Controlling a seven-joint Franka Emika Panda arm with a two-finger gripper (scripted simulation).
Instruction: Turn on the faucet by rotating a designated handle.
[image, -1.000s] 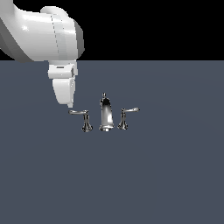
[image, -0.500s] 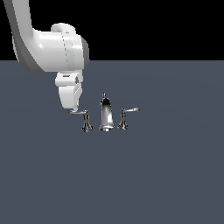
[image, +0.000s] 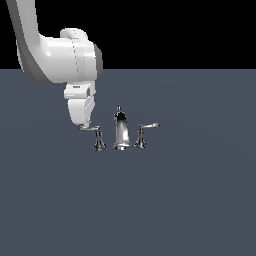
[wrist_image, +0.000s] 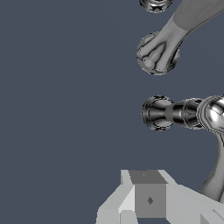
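Note:
The chrome faucet stands mid-scene, its tall spout (image: 120, 132) (wrist_image: 156, 54) flanked by two lever handles. The handle (image: 98, 139) with the long, straight lever is the one on the exterior view's left. Its lever end (image: 83, 128) reaches out to that side. My gripper (image: 84, 124) hangs straight down with its fingertips at that lever end; they look together, with nothing between them. In the wrist view the handle's base (wrist_image: 157, 112) appears from above, and its lever (wrist_image: 215, 175) runs toward a grey finger (wrist_image: 148, 197). The other handle (image: 141, 137) has a shorter, upturned lever.
A flat, dark grey floor (image: 190, 200) stretches all around the faucet. The white arm (image: 60, 57) comes in from the upper part of the exterior view's left. The third chrome base (wrist_image: 155, 4) just shows at the edge of the wrist view.
The gripper has come down and a little toward the exterior view's right, from just above the tip of the left handle's lever to the tip itself. The faucet parts look unmoved.

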